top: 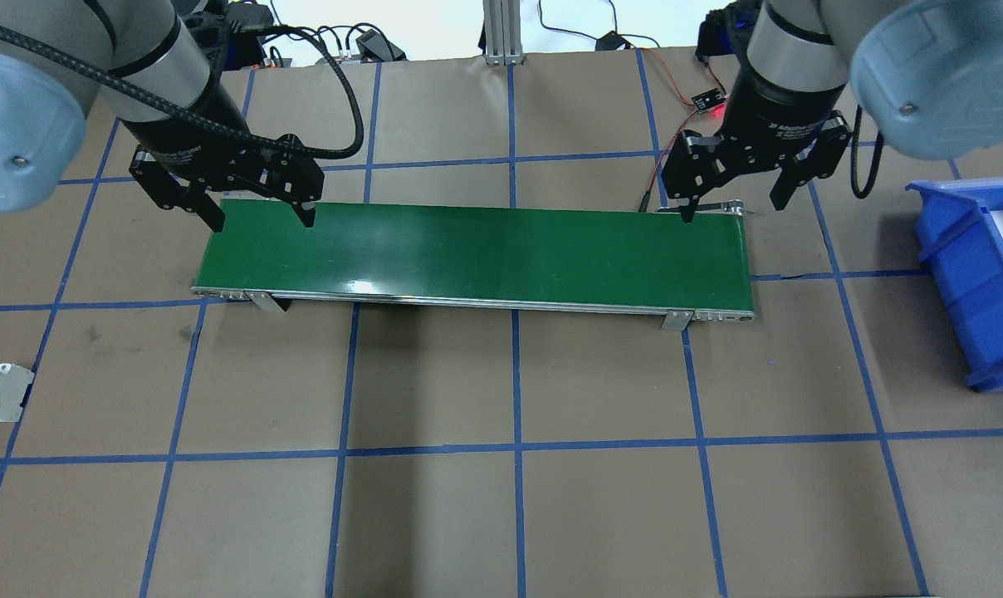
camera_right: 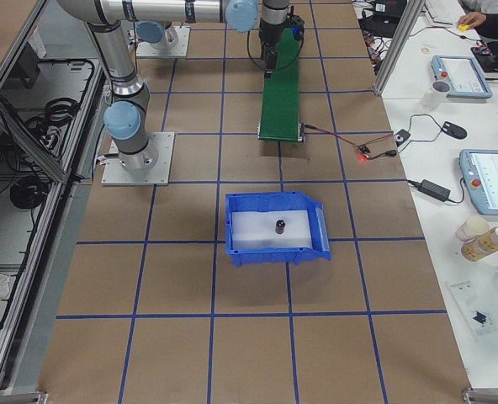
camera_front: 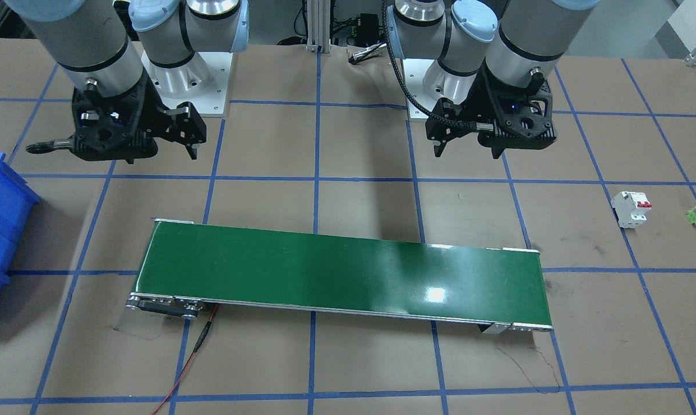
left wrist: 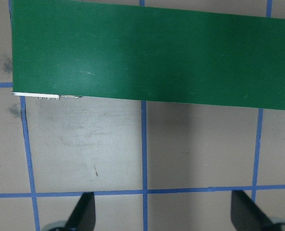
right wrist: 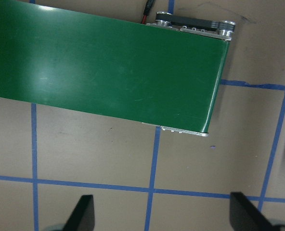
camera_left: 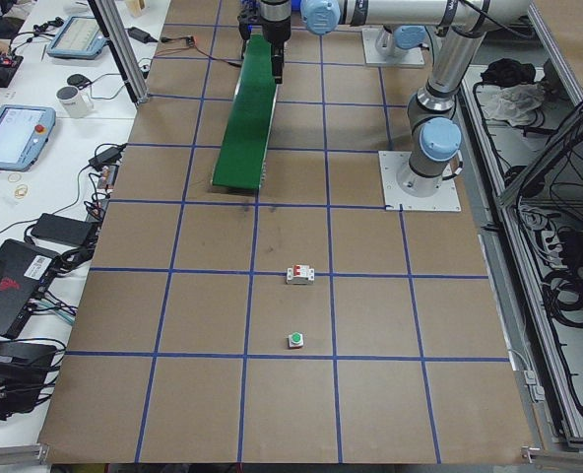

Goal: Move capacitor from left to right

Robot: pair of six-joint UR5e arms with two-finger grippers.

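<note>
Beyond my right gripper (top: 734, 209), well apart on its outer side, the capacitor (camera_right: 279, 225) stands inside the blue bin (camera_right: 270, 256). That gripper hangs over the near end of the green belt (top: 477, 253), my left gripper (top: 261, 223) over the far end, both empty with fingers spread.

Your bench (top: 518, 498) is covered in a matt brown paper-like sheet, scuffed in spots, with a grid of blue tape. The conveyor belt (top: 477, 249) is smooth glossy green and throws back lamp glare. Its side rail (top: 501, 302) is bare silvery metal. The bin (camera_right: 270, 255) on the bench's right side is shiny blue plastic with a matt white lining. The capacitor (camera_right: 279, 225) looks dark, too small to tell its finish. The left gripper (top: 262, 223) and right gripper (top: 734, 211) are matt black plastic. The breaker (camera_front: 631, 208) is white plastic.
</note>
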